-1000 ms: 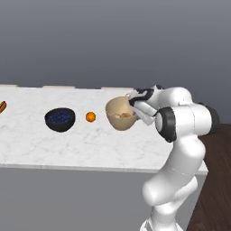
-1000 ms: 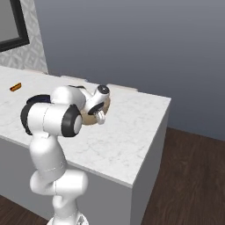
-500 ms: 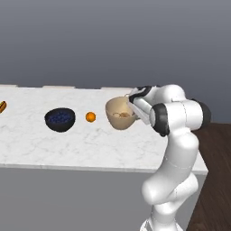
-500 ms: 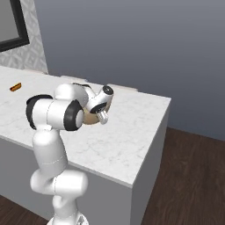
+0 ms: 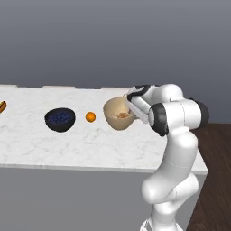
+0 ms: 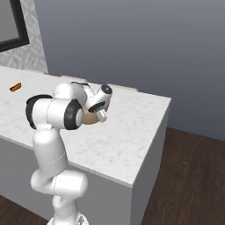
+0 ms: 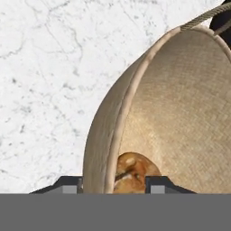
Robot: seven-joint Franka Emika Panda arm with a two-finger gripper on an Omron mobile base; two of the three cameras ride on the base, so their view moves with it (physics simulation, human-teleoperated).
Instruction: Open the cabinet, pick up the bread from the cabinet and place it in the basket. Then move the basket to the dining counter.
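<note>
I have the basket point(image 5: 118, 113) sitting on the dining tabletop point(image 5: 67, 144), toward its right end, with the bread point(image 5: 121, 116) lying inside it at the bottom. In the hand view the bread point(image 7: 133, 173) shows as a browned roll low against the woven inner wall of the basket point(image 7: 180, 108).

My tool point(image 7: 113, 186) straddles the basket's rim: one fingertip point(image 7: 70, 186) is outside the wall, the other point(image 7: 158, 186) inside, next to the bread. There is a gap on either side of the rim, so the tool looks released rather than clamped on the wall. From the left base view the tool point(image 5: 134, 104) is at the right edge of the basket, with the arm's elbow bulking just behind it.

Left of the basket, near but apart from it, lies a small orange fruit point(image 5: 90, 117), and further left a dark bowl point(image 5: 59, 119). At the far left edge a reddish-brown item point(image 5: 2, 107) is cut off by the frame. In the right base view the arm covers most of the basket point(image 6: 90, 118).
</note>
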